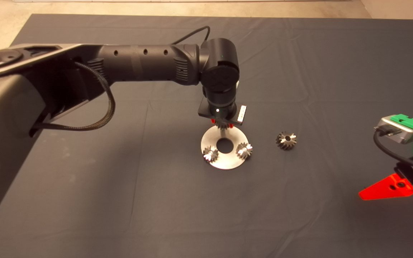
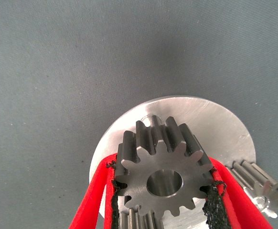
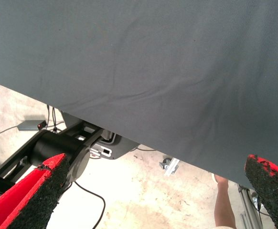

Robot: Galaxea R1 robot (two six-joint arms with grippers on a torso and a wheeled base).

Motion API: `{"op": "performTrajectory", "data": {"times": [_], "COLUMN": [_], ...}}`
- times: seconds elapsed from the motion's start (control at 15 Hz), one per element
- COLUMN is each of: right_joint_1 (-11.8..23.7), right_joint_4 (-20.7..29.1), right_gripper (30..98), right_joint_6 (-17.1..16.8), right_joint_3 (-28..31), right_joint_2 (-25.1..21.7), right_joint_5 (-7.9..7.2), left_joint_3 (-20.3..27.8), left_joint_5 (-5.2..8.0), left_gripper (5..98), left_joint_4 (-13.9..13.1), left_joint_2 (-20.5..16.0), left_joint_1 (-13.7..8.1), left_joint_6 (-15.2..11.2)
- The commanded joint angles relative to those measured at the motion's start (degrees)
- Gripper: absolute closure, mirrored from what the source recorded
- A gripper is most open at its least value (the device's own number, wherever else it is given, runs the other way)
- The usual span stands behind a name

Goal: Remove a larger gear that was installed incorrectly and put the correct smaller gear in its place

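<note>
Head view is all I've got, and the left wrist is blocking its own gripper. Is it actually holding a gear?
Observer: Yes. The left wrist view shows the left gripper shut on the smaller gear, with a pad pressed against the teeth on each side.
Operator: Is it seated on the disc?
Observer: It hangs over the silver disc, near the rim. I cannot tell whether it touches.
Operator: And the right gripper, open or shut?
Observer: The right gripper is open, fingers wide apart, looking past the mat's edge to the floor, where a person's leg shows.
</note>
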Motion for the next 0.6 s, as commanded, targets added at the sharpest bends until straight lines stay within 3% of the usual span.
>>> {"op": "performTrajectory", "data": {"times": [0.0,0.53], "right_joint_1": [1.23,1.23], "right_joint_4": [2.15,2.06], "right_gripper": [30.8,30.8], "right_joint_6": [0.47,0.47], "right_joint_3": [0.3,0.3], "right_joint_2": [-0.21,-0.13], "right_joint_5": [0.11,0.11], "left_joint_3": [-0.45,-1.59], "left_joint_5": [-0.11,-0.11], "left_gripper": [69.8,69.8], "left_joint_4": [0.39,0.39], "left_joint_2": [0.38,0.55], "left_joint_1": [-0.67,-0.34], "left_joint_6": [0.33,0.95]}}
